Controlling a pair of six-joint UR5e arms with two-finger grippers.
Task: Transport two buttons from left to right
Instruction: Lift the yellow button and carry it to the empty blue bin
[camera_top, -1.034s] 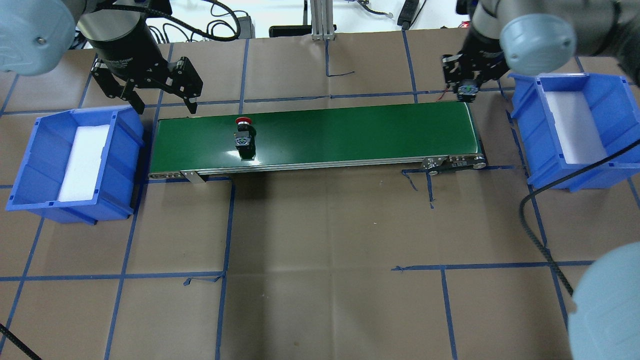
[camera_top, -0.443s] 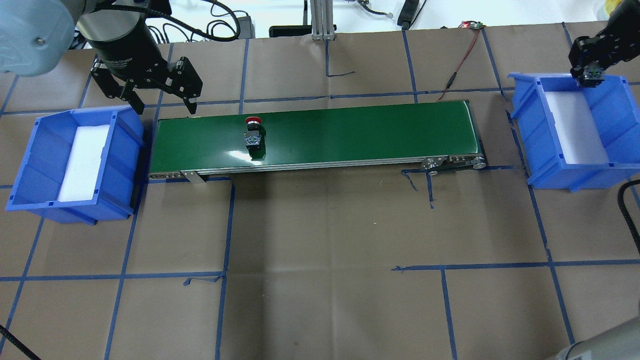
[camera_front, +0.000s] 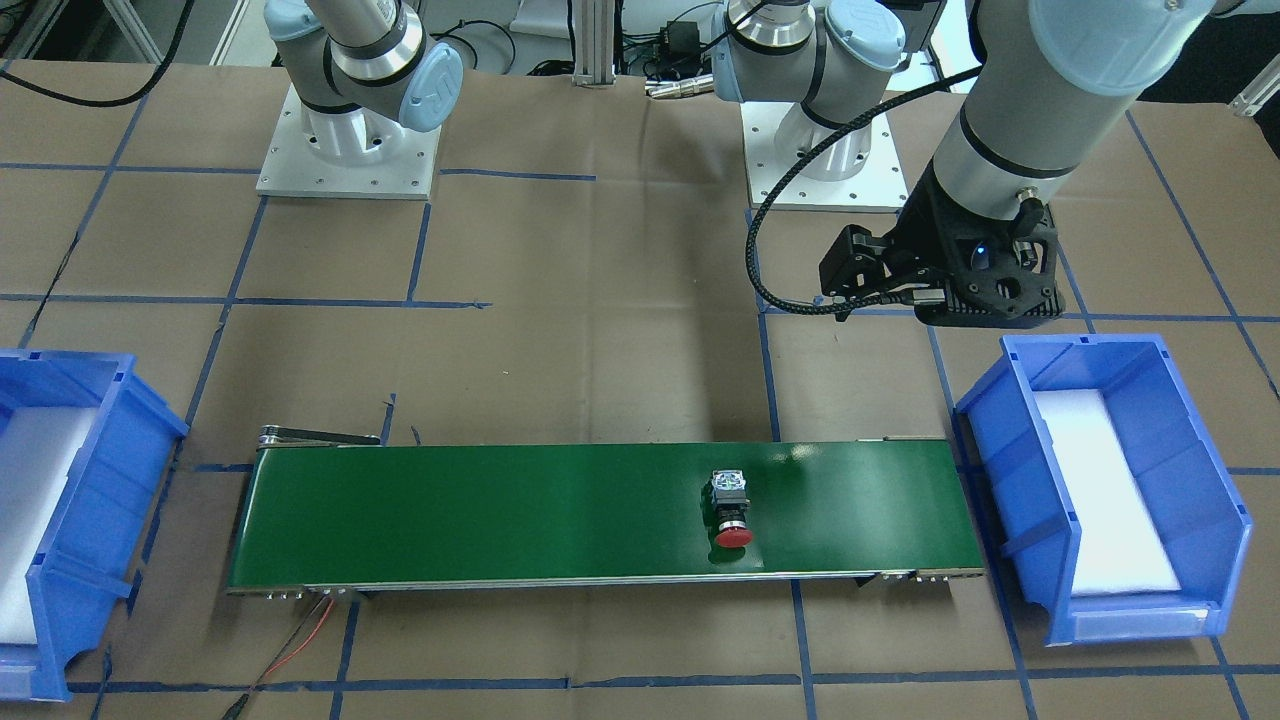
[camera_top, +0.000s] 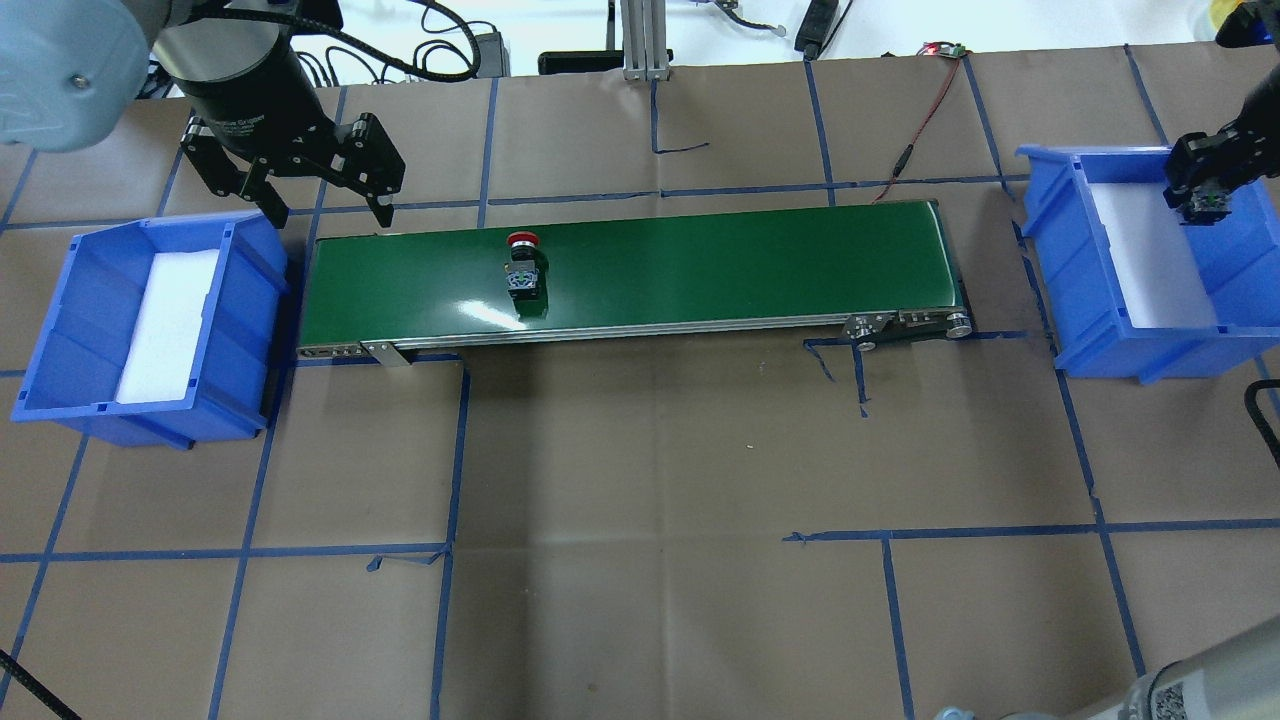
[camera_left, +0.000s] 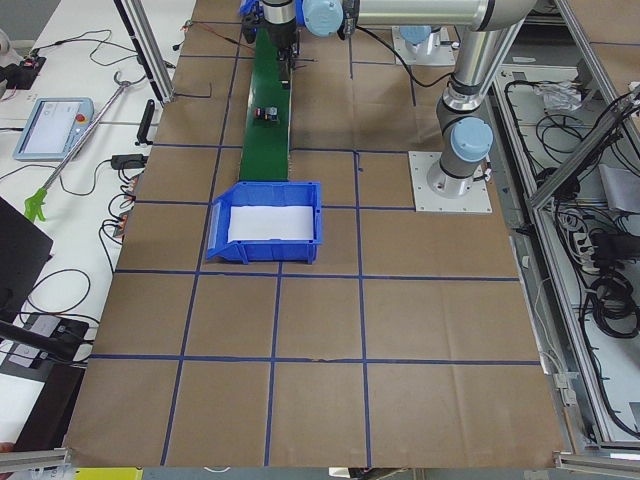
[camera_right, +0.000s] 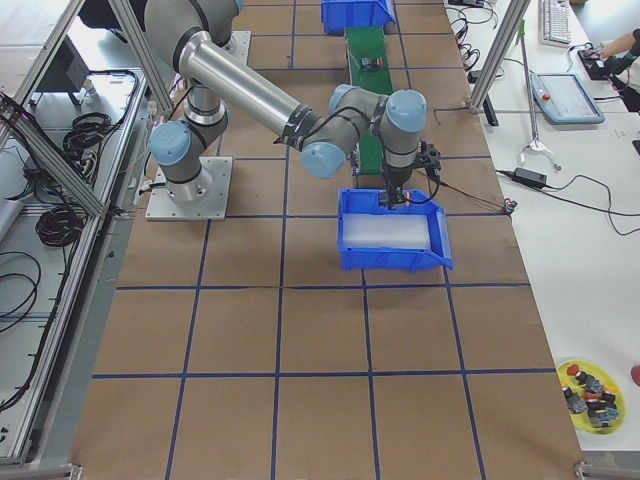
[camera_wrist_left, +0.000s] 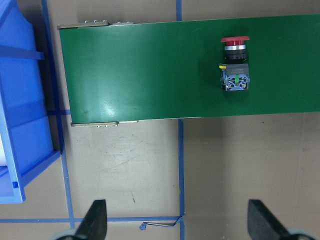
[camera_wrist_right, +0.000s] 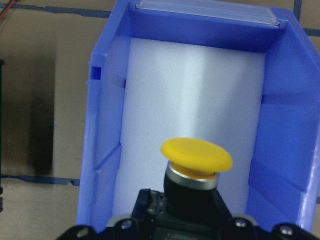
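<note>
A red-capped button (camera_top: 523, 270) lies on its side on the green conveyor belt (camera_top: 720, 260), left of the belt's middle. It also shows in the front view (camera_front: 731, 510) and the left wrist view (camera_wrist_left: 235, 65). My left gripper (camera_top: 332, 213) hangs open and holds nothing behind the belt's left end, beside the left blue bin (camera_top: 250, 300). My right gripper (camera_top: 1205, 195) is shut on the yellow-capped button (camera_wrist_right: 196, 157). It holds the button above the white foam of the right blue bin (camera_top: 1055, 260).
A red wire (camera_top: 925, 110) runs from the belt's right end to the table's far edge. Cables and an aluminium post (camera_top: 640, 40) stand behind the belt. A yellow dish (camera_right: 590, 385) with several spare parts lies off the table.
My right gripper has carried the yellow button from the belt's right end to over the right bin. The red button has ridden rightward along the belt. The left gripper has not moved.
</note>
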